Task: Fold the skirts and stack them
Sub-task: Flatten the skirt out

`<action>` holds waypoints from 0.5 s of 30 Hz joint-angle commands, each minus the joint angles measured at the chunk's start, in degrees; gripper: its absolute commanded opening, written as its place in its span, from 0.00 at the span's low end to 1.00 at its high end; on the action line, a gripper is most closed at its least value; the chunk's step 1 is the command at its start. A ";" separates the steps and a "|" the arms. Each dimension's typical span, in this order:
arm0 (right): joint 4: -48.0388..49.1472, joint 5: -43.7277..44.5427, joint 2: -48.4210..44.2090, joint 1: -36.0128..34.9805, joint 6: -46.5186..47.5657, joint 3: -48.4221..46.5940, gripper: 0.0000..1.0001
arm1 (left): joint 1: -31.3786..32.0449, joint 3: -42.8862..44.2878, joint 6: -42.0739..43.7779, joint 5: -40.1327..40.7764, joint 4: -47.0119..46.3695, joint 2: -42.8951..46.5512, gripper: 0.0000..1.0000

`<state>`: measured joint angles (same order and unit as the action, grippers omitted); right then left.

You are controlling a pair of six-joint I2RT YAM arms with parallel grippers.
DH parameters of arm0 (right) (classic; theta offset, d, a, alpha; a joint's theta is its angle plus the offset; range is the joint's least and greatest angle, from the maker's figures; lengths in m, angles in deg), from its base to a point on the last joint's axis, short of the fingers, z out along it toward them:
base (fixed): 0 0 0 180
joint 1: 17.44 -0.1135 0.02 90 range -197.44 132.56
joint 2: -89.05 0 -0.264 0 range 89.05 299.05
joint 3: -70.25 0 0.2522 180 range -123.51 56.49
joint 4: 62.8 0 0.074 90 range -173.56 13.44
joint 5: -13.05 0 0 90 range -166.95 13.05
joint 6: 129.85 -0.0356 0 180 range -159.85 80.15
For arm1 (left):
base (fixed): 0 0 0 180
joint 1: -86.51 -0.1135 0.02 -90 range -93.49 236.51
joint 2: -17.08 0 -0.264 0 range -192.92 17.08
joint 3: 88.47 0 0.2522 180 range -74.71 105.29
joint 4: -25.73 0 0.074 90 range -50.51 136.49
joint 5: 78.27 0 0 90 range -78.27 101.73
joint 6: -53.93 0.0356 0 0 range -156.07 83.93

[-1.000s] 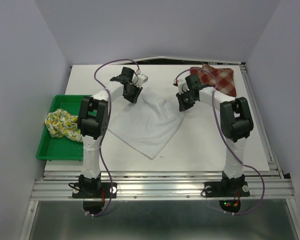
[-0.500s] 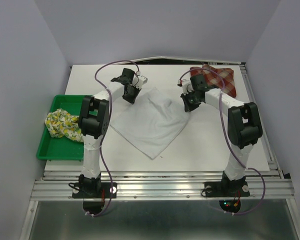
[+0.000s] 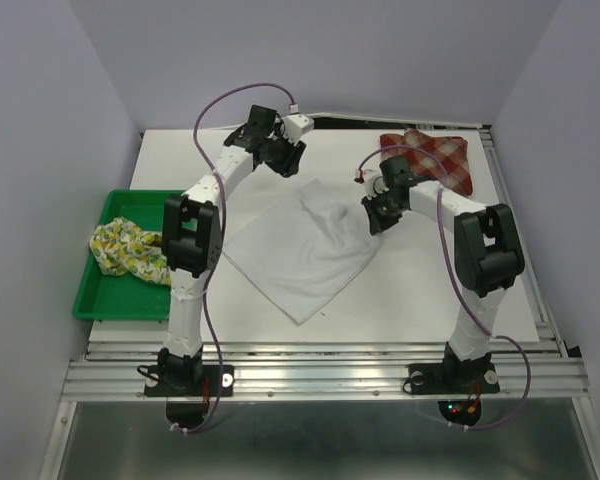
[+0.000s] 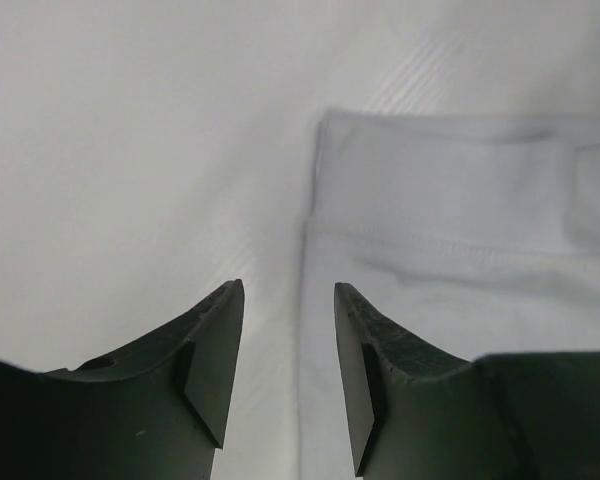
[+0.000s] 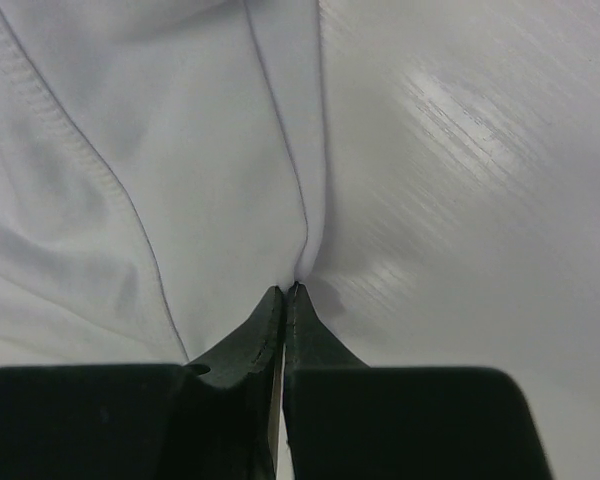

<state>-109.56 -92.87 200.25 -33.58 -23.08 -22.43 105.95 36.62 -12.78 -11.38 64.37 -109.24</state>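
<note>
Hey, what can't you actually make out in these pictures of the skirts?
- fruit-print skirt, top view: its right side is behind the left arm.
- plaid skirt, top view: its left edge is behind the right arm and cable.
- white skirt, wrist views: only a patch shows; frame edges and fingers cut off the rest.

A white table (image 3: pixel 400 290) fills the middle of the overhead view, its surface matte with fine streaks of soft glare. Plain pale lavender walls close it in: a back wall (image 3: pixel 310 50) at 12 o'clock, a left wall (image 3: pixel 40 200) at 9 and a right wall (image 3: pixel 570 150) at 3. Ribbed aluminium rails (image 3: pixel 330 375) run along the edge at 6 o'clock, with a dull grey metal panel (image 3: pixel 330 445) beyond them, and another rail (image 3: pixel 525 250) borders the table at 3 o'clock. The light is even and diffuse
</note>
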 commanded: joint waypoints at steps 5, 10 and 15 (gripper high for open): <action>0.56 -2.36 0.07 0.32 -0.25 0.69 0.01 | 4.02 11.72 -0.87 -3.52 -3.87 -8.76 0.53; 0.74 -3.06 0.07 0.32 0.01 1.39 0.01 | 4.73 9.35 -2.81 -2.12 -9.06 -10.87 0.52; 1.09 -3.59 -0.37 0.32 0.36 2.36 0.01 | 4.90 8.64 -4.12 -0.44 -11.61 -12.54 0.52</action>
<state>-109.32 -94.84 200.25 -33.58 -23.10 -20.61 111.37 45.03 -15.12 -12.87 57.51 -123.28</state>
